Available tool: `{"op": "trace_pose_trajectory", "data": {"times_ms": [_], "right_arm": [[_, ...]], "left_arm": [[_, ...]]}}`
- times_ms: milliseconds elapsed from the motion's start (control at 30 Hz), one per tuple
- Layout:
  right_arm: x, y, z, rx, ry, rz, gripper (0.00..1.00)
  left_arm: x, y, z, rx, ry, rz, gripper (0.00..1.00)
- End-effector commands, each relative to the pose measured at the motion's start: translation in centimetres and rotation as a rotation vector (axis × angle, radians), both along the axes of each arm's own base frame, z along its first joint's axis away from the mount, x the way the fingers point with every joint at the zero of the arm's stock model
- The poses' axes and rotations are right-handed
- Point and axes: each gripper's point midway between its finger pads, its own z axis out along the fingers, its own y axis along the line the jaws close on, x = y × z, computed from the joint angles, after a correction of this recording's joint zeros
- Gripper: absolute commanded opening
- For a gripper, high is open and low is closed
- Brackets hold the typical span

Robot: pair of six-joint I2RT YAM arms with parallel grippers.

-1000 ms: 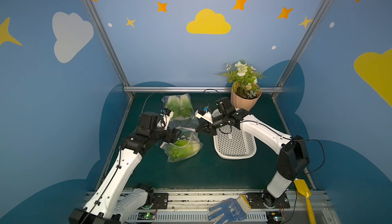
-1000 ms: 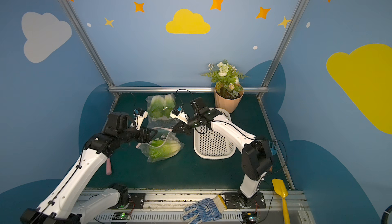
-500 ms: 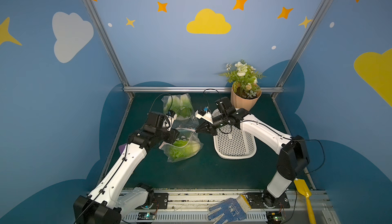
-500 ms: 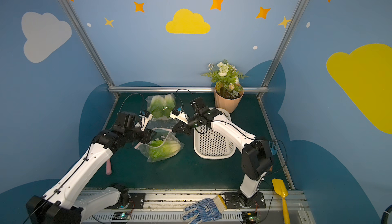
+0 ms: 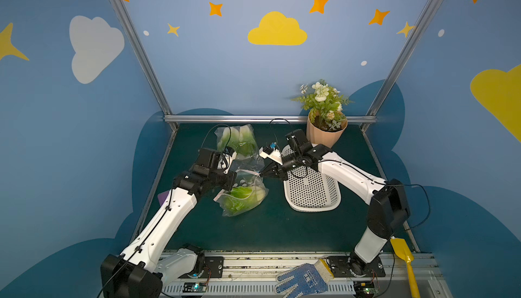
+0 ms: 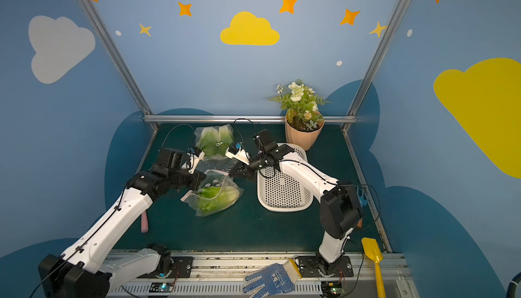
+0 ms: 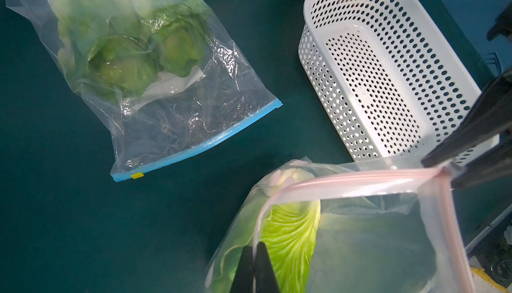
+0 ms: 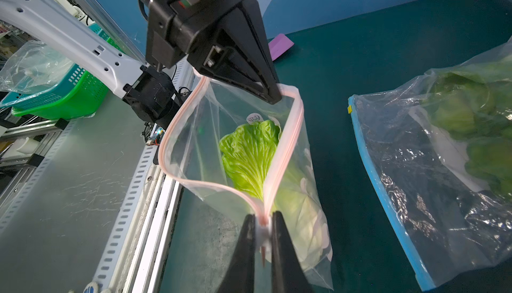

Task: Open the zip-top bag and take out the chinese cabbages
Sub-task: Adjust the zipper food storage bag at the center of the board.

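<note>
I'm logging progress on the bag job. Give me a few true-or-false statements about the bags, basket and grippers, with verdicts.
1. The pink-zip bag has its mouth pulled open. True.
2. The white basket holds a cabbage. False: it is empty, and the green cabbage sits inside the pink-zip bag.
3. The blue-zip bag is open too. False: its zip looks shut, and it lies flat on the table with no gripper on it.
4. The left gripper is shut on the pink-zip bag's rim. True.
5. The right gripper is at the blue-zip bag. False: the end of the pink zip lies between its fingers.
</note>
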Motion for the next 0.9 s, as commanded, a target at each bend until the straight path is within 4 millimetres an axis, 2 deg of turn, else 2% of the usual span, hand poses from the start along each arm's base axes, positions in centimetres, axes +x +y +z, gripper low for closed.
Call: {"op": "trace_pose_trajectory", "data": {"times_ms": [0, 100, 200, 367, 533, 600, 700, 767, 867], "right_arm": [[-0.2, 0.4, 1.0, 0.028, 0.014, 0.015, 0.52], [0.0, 0.2, 1.9, 0.035, 0.001, -0.007, 0.69], [0.5, -0.3, 2.9, 0.038, -0.021, -0.062, 0.78], [0.6, -1.2, 4.5, 0.048, -0.061, -0.132, 0.81], [0.7, -1.8, 4.6, 0.045, -0.038, -0.227, 0.79], [0.2, -1.8, 4.6, 0.048, -0.022, -0.238, 0.71], [-0.7, -1.7, 4.6, 0.051, -0.008, -0.247, 0.52], [-1.5, -1.4, 4.3, 0.046, -0.014, -0.245, 0.36], [-3.0, -0.6, 3.7, 0.034, -0.021, -0.227, 0.21]], "left_arm": [[0.1, -0.2, 1.4, -0.052, -0.035, 0.029, 0.05], [-0.5, -0.5, 2.2, -0.102, -0.037, 0.053, 0.05], [-0.9, -0.4, 3.3, -0.145, -0.057, 0.100, 0.05], [-1.0, 0.2, 4.8, -0.216, -0.077, 0.239, 0.05], [-1.0, 0.4, 4.7, -0.278, -0.035, 0.391, 0.05], [-0.9, 0.7, 4.6, -0.280, -0.049, 0.446, 0.05], [-0.8, 0.8, 4.3, -0.295, -0.082, 0.519, 0.05], [-0.7, 0.0, 4.1, -0.339, -0.099, 0.513, 0.05], [-0.7, -1.2, 3.4, -0.390, -0.090, 0.501, 0.05]]}}
